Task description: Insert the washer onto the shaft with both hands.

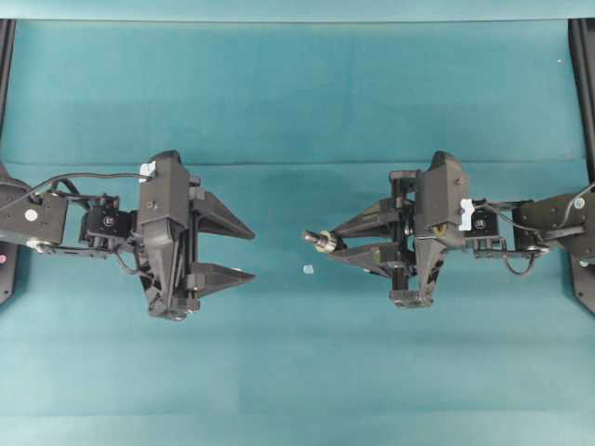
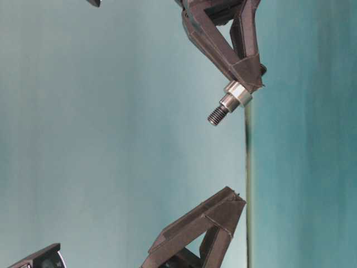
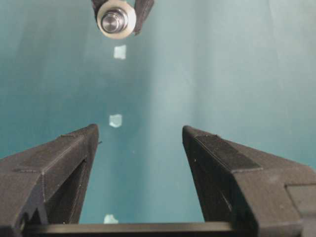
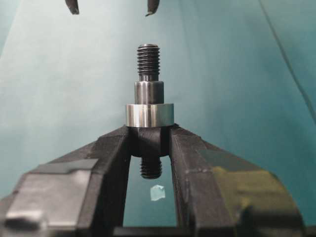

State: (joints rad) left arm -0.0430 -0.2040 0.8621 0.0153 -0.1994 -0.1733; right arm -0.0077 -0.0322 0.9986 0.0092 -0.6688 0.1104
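Note:
The dark shaft (image 4: 148,61) is clamped in my right gripper (image 4: 149,136), which is shut on its lower part. Its threaded end points at the left hand. The silvery washer (image 4: 149,115) is round the shaft and rests against the right fingertips. From above, the washer (image 1: 326,242) and the shaft (image 1: 310,237) jut left out of the right gripper (image 1: 333,243). My left gripper (image 1: 253,255) stands open and empty a short way to the left, apart from the shaft. In the left wrist view the washer (image 3: 116,19) faces me end-on beyond the open left gripper (image 3: 139,131).
A tiny pale speck (image 1: 308,269) lies on the teal cloth (image 1: 297,372) between the two hands, just below the shaft. Black frame rails (image 1: 581,56) run along the left and right edges of the table.

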